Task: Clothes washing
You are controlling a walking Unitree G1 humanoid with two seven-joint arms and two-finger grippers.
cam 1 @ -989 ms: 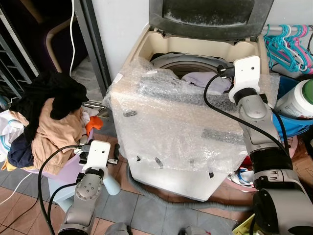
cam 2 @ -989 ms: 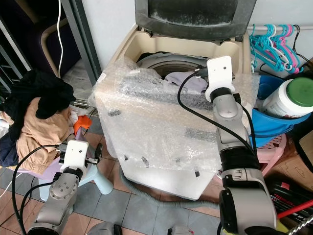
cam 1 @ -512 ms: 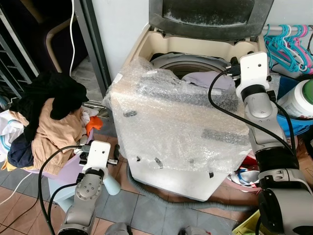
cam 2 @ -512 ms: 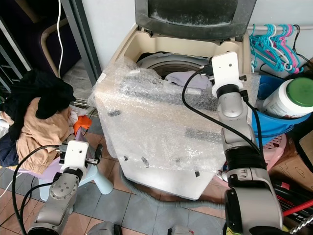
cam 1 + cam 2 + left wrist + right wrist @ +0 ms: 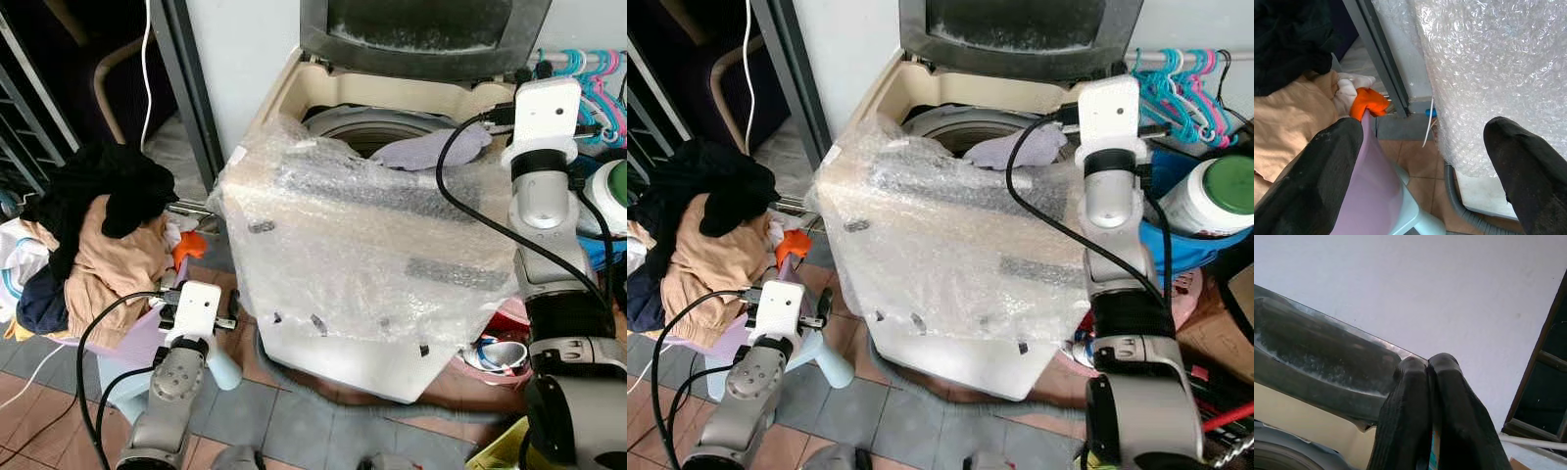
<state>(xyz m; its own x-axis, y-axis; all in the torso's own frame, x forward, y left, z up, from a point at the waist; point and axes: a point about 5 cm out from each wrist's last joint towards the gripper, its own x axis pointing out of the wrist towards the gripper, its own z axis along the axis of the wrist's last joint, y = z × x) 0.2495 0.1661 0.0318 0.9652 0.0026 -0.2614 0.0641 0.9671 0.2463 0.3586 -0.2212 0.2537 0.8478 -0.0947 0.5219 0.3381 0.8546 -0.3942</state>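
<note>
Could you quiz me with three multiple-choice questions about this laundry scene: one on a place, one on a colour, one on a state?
1. Where is the clothes pile?
A. left of the washer
B. inside the drum
C. on the lid

2. What colour is the jar's cap?
A. red
B. green
C. black

3. How is the washer lid?
A. shut
B. open
C. missing

Answers:
1 A, it lies beside the washer, on the robot's left.
2 B, the cap is green.
3 B, the lid stands raised, and a pale lilac garment shows at the drum.
</note>
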